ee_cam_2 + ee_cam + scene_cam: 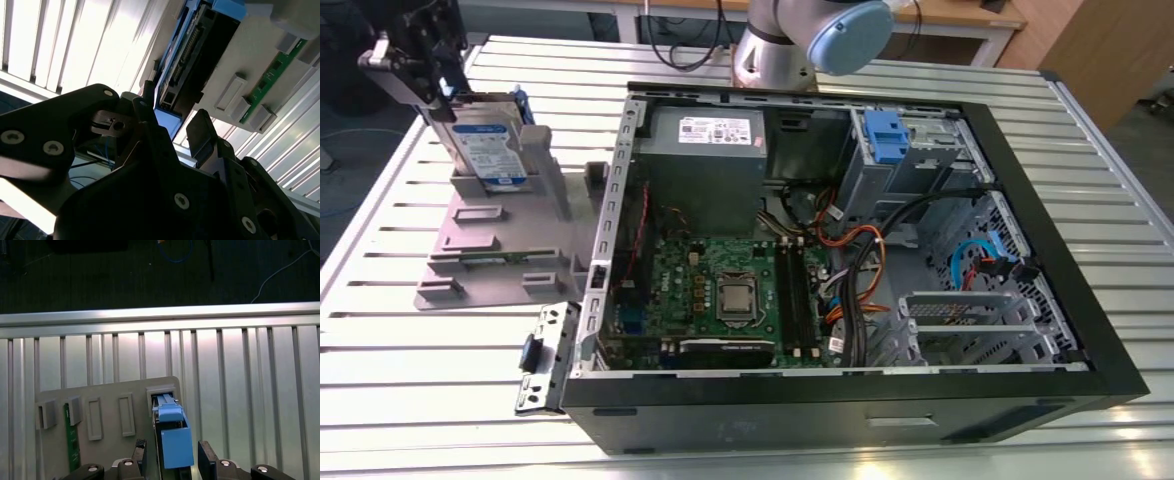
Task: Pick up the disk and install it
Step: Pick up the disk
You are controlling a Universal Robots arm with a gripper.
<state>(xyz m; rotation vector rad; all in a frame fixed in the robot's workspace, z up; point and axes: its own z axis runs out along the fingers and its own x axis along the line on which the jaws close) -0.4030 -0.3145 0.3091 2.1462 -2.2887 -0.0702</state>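
The disk (494, 150), a silver drive with a white-and-blue label in a blue bracket, stands upright in the grey stand (494, 250) at the exterior view's left. My gripper (443, 98) hovers at its upper end. In the first wrist view the gripper (172, 452) is open, and its black fingers (140, 449) flank the disk's blue bracket (172, 432) with small gaps on both sides. The second wrist view shows the same: the gripper (172, 125) straddles the edge of the disk (192, 60).
An open computer case (1067, 330) lies on the slatted metal table (400, 390), with a blue bracket (887, 135) in its drive bay. The arm's base (787, 40) stands behind the case. A green memory stick (73, 440) sits in the stand.
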